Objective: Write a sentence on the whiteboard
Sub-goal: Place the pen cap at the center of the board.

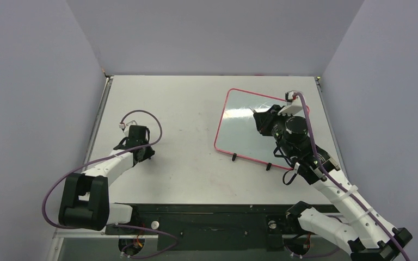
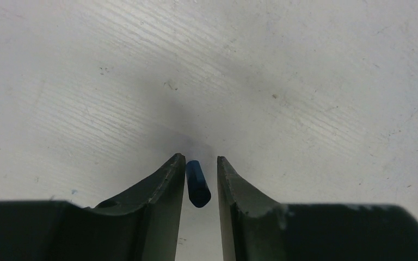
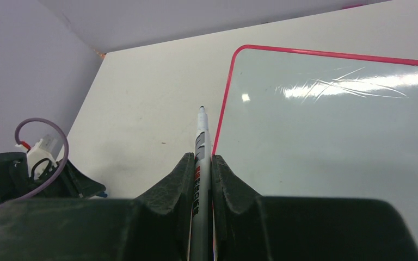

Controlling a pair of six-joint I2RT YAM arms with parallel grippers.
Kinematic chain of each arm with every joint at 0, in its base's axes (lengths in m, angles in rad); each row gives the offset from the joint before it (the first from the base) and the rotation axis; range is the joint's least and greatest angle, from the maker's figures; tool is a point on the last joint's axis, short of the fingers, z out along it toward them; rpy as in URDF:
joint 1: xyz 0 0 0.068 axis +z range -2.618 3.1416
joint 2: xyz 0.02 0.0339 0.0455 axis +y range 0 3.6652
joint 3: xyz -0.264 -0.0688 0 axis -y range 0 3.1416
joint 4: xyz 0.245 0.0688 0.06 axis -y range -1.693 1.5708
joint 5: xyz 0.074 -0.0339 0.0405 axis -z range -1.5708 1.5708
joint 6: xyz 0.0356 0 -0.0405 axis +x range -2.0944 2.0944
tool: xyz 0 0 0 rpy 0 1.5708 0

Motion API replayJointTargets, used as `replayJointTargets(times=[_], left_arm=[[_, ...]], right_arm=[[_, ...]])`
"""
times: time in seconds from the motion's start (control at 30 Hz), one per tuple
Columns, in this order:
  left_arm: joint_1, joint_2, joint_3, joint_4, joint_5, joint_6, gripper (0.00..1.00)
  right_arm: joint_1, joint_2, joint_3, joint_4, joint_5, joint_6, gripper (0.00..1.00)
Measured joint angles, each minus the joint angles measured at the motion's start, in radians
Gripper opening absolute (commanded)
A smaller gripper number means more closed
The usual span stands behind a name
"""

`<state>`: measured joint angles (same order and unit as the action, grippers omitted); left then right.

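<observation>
The whiteboard (image 1: 239,128) lies on the right half of the table, glossy white with a pink-red frame (image 3: 332,53). No sentence shows on its surface (image 3: 332,141). My right gripper (image 1: 262,120) hovers over the board, shut on a grey pen (image 3: 201,138). The pen's uncapped tip lines up with the board's left frame; I cannot tell if it touches. On the left, my left gripper (image 1: 141,152) is low over the table. Its fingertips (image 2: 198,159) stand a little apart around a small blue pen cap (image 2: 197,185), with a gap at the right finger.
Two black feet (image 1: 234,157) stick out at the board's near edge. The left arm with its purple cable (image 3: 41,149) shows at the left of the right wrist view. Grey walls close in the white table (image 1: 168,109) at the back and sides.
</observation>
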<state>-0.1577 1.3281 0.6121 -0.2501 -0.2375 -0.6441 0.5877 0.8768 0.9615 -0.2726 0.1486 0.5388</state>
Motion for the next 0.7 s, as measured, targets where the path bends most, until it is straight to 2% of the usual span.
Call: replayJointTargets(times=[0.43,0.7], left_arm=[[-0.012,-0.035,0.001,-0.009,-0.018,0.004,0.45],[-0.021,-0.129,0.063,-0.039,-0.001,0.026,0.46]], right_arm=[[-0.013,-0.005,-0.006,-0.039,0.087,-0.035,0.00],[-0.078,-0.012,0.010,-0.098,0.183,-0.077,0.00]])
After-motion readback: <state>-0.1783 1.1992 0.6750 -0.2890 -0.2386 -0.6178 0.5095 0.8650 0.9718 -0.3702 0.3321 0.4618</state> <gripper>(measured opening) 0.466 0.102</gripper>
